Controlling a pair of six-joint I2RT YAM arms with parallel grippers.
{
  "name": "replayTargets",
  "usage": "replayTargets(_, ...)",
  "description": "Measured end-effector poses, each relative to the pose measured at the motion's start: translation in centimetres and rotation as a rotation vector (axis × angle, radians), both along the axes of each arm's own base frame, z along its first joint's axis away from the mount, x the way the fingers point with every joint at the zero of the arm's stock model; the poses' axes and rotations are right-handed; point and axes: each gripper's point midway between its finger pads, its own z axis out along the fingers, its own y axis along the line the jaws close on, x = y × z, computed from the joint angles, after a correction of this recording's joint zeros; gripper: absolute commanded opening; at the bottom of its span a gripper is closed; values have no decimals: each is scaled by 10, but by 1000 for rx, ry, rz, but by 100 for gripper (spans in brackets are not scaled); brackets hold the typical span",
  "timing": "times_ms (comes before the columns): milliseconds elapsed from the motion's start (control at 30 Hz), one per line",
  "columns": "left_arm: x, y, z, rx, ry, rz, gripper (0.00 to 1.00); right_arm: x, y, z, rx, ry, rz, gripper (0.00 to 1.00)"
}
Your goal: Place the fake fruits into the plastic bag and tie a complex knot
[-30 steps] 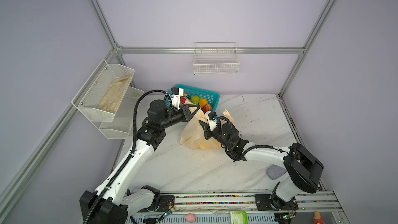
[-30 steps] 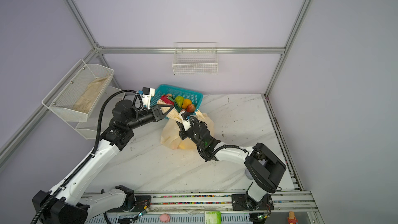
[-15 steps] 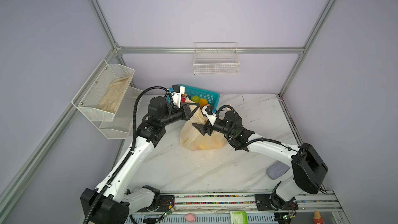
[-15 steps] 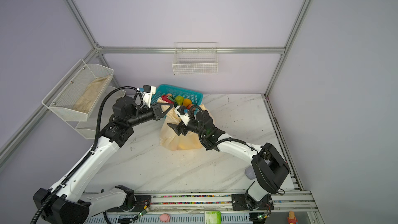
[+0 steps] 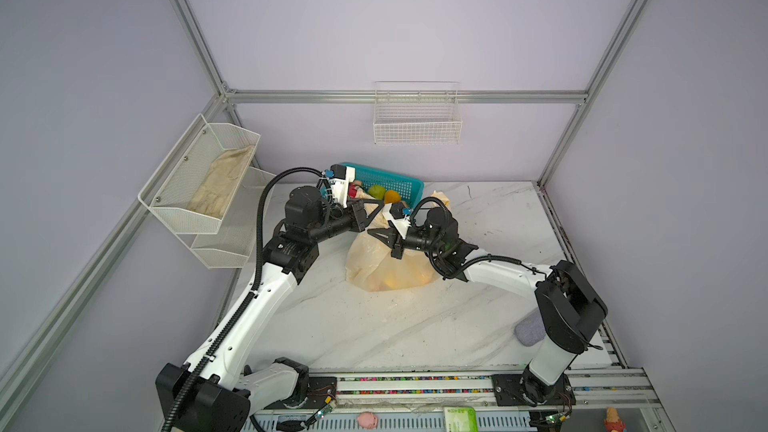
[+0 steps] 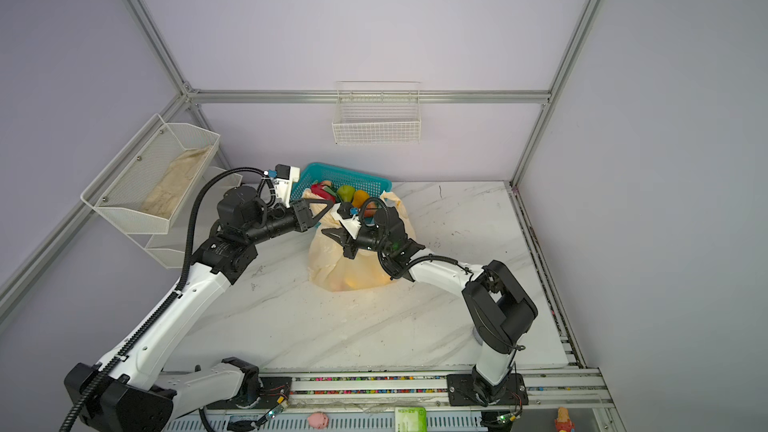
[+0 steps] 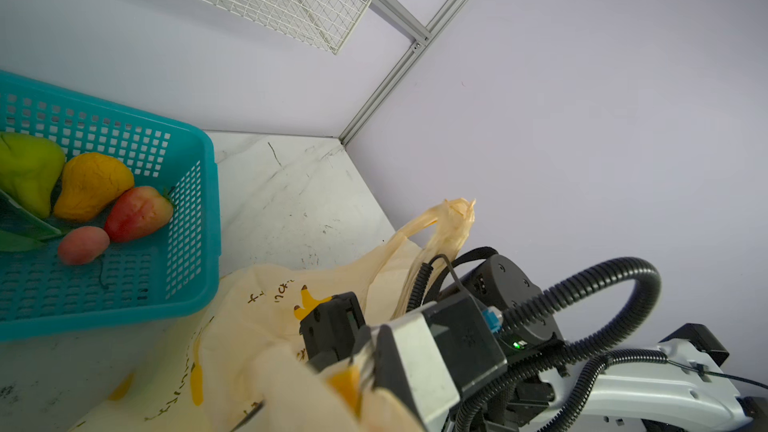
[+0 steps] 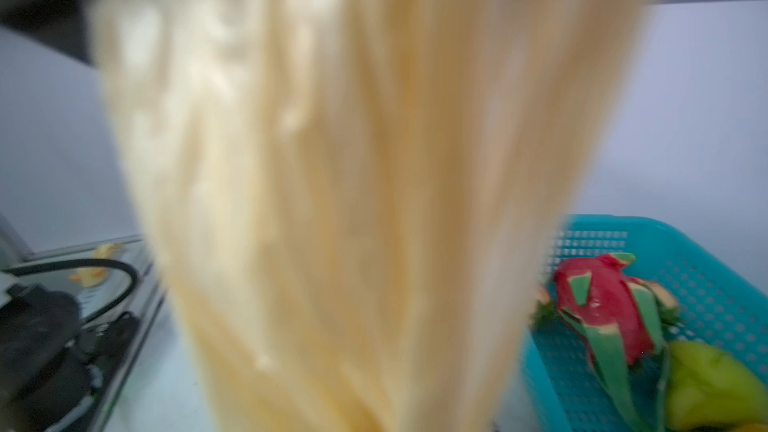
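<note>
The plastic bag (image 5: 386,268) slumps on the desk (image 5: 365,326) just in front of the teal basket (image 5: 401,187), between the two arms. Its pale film shows printed yellow bananas and dark lettering in the left wrist view (image 7: 266,305). Yellow-orange shapes glow through its lower side in both top views (image 6: 353,282).

The left pincer (image 5: 374,211) is clenched at the bag's upper edge on the basket side, with film bunched around its tips. The right pincer (image 5: 380,238) is also clenched, just beside the left one and lower, over the bag's top. Stretched, blurred film fills most of the right wrist view (image 8: 353,201), so it has bag film in its grip. One handle loop (image 7: 453,222) stands free behind the right arm's wrist, twisted to a crumpled tip.

Several fake fruits lie in the basket. They are a green pear (image 7: 29,172), an orange pear (image 7: 91,184), a strawberry (image 7: 137,214), a small pink round piece (image 7: 83,245) and a dragon fruit (image 8: 602,301).
</note>
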Motion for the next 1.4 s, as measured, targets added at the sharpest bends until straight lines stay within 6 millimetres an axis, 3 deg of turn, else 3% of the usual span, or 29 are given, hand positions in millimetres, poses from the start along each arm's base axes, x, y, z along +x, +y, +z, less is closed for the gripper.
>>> replayTargets(33, 0, 0, 0, 0, 0, 1, 0, 1, 0, 0, 3, 4, -9, 2)
replayTargets(100, 0, 0, 0, 0, -1, 1, 0, 5, -1, 0, 3, 14, -33, 21)
replayTargets(167, 1, 1, 0, 0, -2, 3, 0, 12, -4, -4, -7, 41, -74, 48)
replayTargets(267, 3, 4, 0, 2, -3, 13, 0, 25, -12, -13, -48, 85, -173, 67)
replayTargets(400, 9, 7, -4, 11, -1, 27, 0, 33, -33, -6, -92, 107, -303, 72)
replayTargets(500, 13, 8, -8, 16, 7, 34, 0, 33, -45, 17, -105, 93, -355, 75)
replayTargets(767, 23, 8, -21, 36, 35, 47, 0, 18, -54, 116, -47, 25, -348, 78)
replayTargets(967, 26, 9, -21, 49, 39, 55, 3, 7, -58, 172, -12, 0, -324, 80)
replayTargets(1033, 26, 9, -15, 51, 27, 58, 5, 5, -60, 178, -14, 0, -322, 81)
replayTargets(1200, 26, 11, 1, 68, -28, 63, 13, -7, -75, 171, -75, 24, -337, 88)
replayTargets(1400, 27, 15, 4, 109, -61, 71, 33, -28, -134, 169, -93, 19, -427, 94)
